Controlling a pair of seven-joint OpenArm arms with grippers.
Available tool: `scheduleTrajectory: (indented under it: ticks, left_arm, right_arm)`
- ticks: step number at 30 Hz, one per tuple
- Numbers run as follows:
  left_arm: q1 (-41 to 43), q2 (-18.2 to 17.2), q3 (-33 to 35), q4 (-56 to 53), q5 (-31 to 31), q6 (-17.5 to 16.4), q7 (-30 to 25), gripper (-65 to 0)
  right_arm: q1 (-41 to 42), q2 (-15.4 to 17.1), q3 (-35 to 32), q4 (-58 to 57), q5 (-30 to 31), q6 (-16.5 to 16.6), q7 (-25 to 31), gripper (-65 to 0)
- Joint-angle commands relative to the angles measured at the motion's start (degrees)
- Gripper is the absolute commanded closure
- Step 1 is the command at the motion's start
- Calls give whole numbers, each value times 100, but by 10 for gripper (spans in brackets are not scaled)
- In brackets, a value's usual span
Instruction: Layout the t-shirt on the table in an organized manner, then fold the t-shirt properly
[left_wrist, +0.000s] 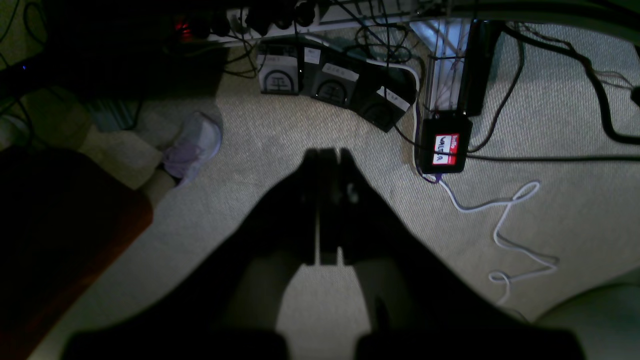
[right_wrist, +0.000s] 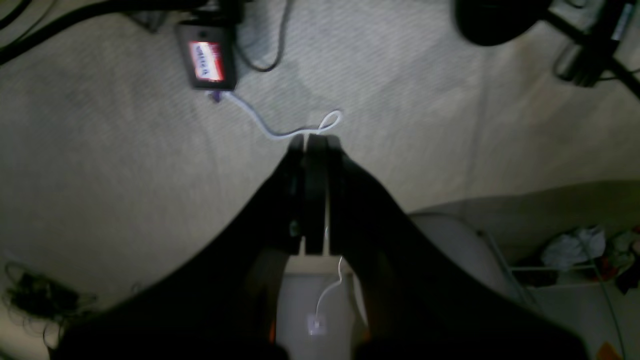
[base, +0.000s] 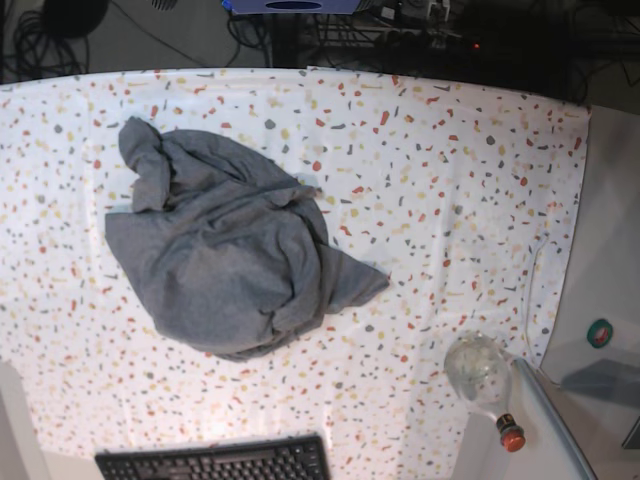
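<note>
i see the t-shirt (base: 225, 265) crumpled on the table (base: 450, 180) (soft, limp, light), both grippers, left (left_wrist: 328, 155) & right (right_wrist: 315, 142), pinched closed w/ nothing held, so i'd grab an outer edge.

A: What does the right wrist camera look down on?

B: Pale carpet (right_wrist: 125, 165), with the right gripper (right_wrist: 315, 142) dark in the foreground, its jaws pressed together and nothing between them.

A: Anything on the floor?

B: A small black box (right_wrist: 206, 56) with a red and white label lies at upper left. A thin white cable (right_wrist: 280, 131) runs from it and loops just past the gripper's tips. Black cables (right_wrist: 35, 295) lie tangled at lower left.

A: And to the right?

B: A blurred dark stand (right_wrist: 595, 45) up top, and crumpled clutter (right_wrist: 575, 250) at the lower right edge.
</note>
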Motion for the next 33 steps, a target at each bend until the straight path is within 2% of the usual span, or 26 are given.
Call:
scheduleTrajectory:
  ticks: [1,3,19,23,28,33]
  left_arm:
    - [17,-35,8,-5,12,27,-41,0]
    - [17,-35,8,-14,12,27,-41,0]
    - [105,-44,17,39,21,27,-111,0]
    - [457,-123,17,540,56,27,-506,0]
    - [307,-141,8,347,170,27,-14,0]
    - [290,-141,8,267,197,27,56,0]
  right_arm:
    - [48,-69,10,24,16,12,82,0]
    - [109,-149,-8,24,16,12,82,0]
    - [180,-166,-25,24,8,12,73,0]
    - [171,-166,-25,24,-1,12,82,0]
    - [206,-166,-25,24,-1,12,82,0]
    - [109,-166,-25,24,-1,12,73,0]
